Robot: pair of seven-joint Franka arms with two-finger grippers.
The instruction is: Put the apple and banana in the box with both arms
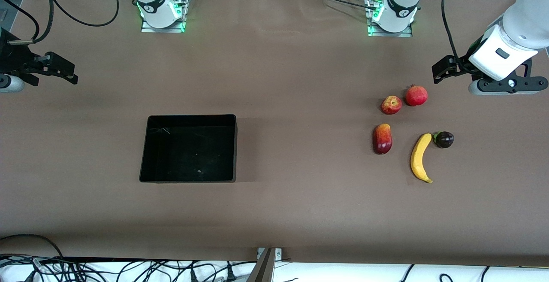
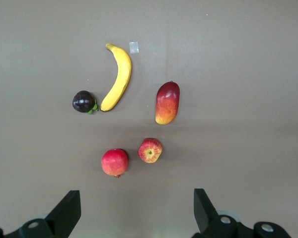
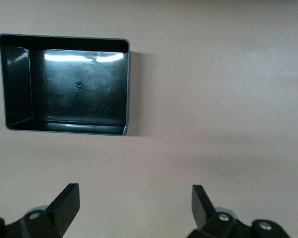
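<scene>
Only the front view takes in both ends of the desk (image 1: 274, 213) at once: the box (image 1: 148, 149) toward the right arm's end and the fruit toward the left arm's end. The left wrist view shows just the fruit, the right wrist view just the box. The left gripper (image 2: 136, 210) hangs wide open and empty over bare desk beside the fruit, the pomegranate (image 1: 391, 104) closest to it and the banana (image 1: 420, 157) nearer the front camera. The banana's long axis runs toward the front camera, and one tip almost touches a dark purple fruit (image 1: 444, 139). The right gripper (image 3: 134, 208), also wide open and empty, hangs over bare desk, well apart from the box.
</scene>
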